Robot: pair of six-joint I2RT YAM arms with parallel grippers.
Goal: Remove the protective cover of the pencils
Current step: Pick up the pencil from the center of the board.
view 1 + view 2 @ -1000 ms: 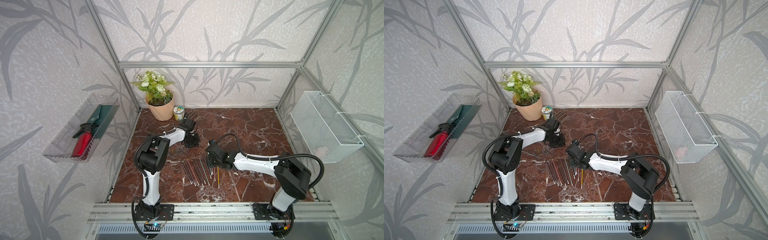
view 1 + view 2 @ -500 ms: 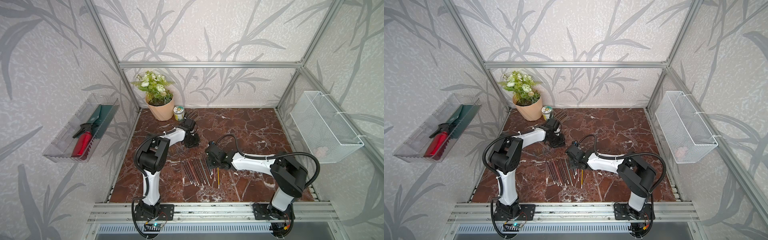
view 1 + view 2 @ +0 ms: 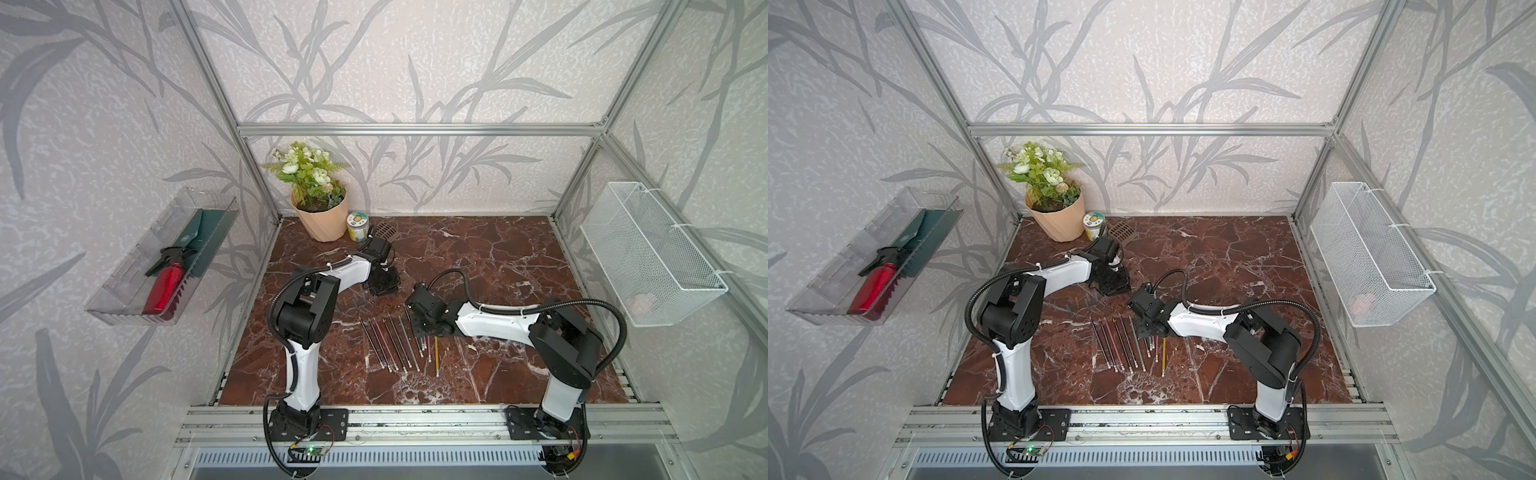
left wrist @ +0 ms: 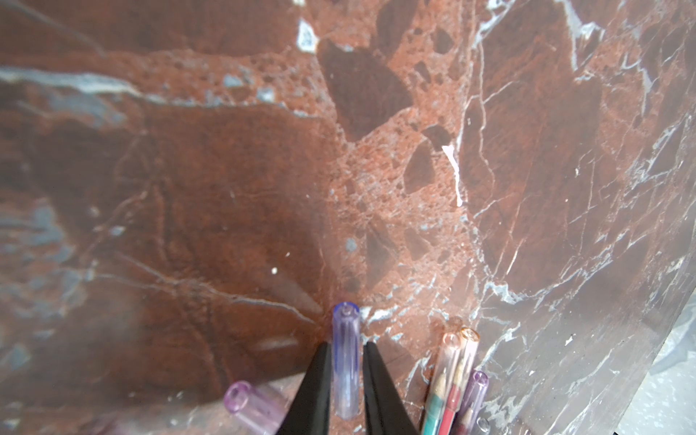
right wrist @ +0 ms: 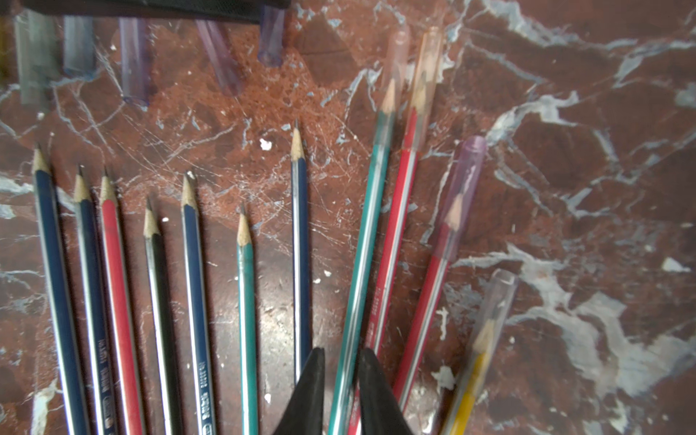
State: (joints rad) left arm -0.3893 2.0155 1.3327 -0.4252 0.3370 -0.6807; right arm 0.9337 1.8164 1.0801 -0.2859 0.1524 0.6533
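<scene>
My left gripper (image 4: 346,348) pinches an empty violet cap (image 4: 345,327); right gripper (image 5: 342,356) straddles the capped green pencil (image 5: 371,196), grip unclear. Next I drop, then uncap.

Right end effector (image 5: 341,352) straddling the green pencil (image 5: 371,196).

Pencils (image 5: 197,301): shafts were navy, red, black, green, yellow, with silver stripes.
Caps (image 4: 345,369): were clear, tinted violet, pink, orange.
Tabletop (image 3: 498,257): was red-brown marble, white-veined.
Walls (image 3: 415,62): were pale grey, darker leaf pattern.
Pot (image 3: 326,224): was peach.
</scene>
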